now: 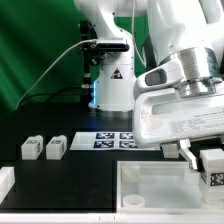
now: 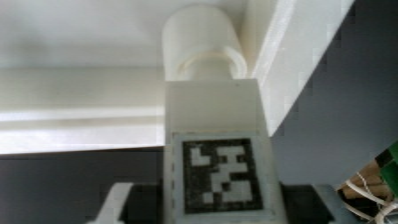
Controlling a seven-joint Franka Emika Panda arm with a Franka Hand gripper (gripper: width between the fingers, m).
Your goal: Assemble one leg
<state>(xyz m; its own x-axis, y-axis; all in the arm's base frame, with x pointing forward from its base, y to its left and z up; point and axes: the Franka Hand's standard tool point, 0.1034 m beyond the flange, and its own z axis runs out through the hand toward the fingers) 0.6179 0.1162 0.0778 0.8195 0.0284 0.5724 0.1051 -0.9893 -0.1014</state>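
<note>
- The jaws are clamped on the leg (image 1: 212,168). They grip it from both sides.
- The leg is a small white block with a black-and-white square tag on its face.
- In the exterior view, the leg hangs near the tabletop (image 1: 90,165) edge on the exterior view's right. It is down by the front corner there.
- The big white arm (image 1: 185,75) comes down from above to that spot.
- Under the leg lies a big white tray part (image 1: 150,188) with a raised rim. It lies along the front edge of the tabletop.
- I cannot tell if the leg touches the tray part or is just above it.
- In the wrist view, the leg (image 2: 217,120) looks long and white. Its tag is close to the camera and its round end is far away.
- A bit of each jaw shows on either side of the tag.
- Past the round end there are white walls, but they are blurry.
- Two other legs (image 1: 43,148) stand side by side near the tabletop edge on the exterior view's left. They are well apart from the held leg.
- The marker board (image 1: 105,140) lies flat near the back edge, between the two other legs and the arm.
- The tabletop is black, and a green wall (image 1: 35,60) stands behind it.
</note>
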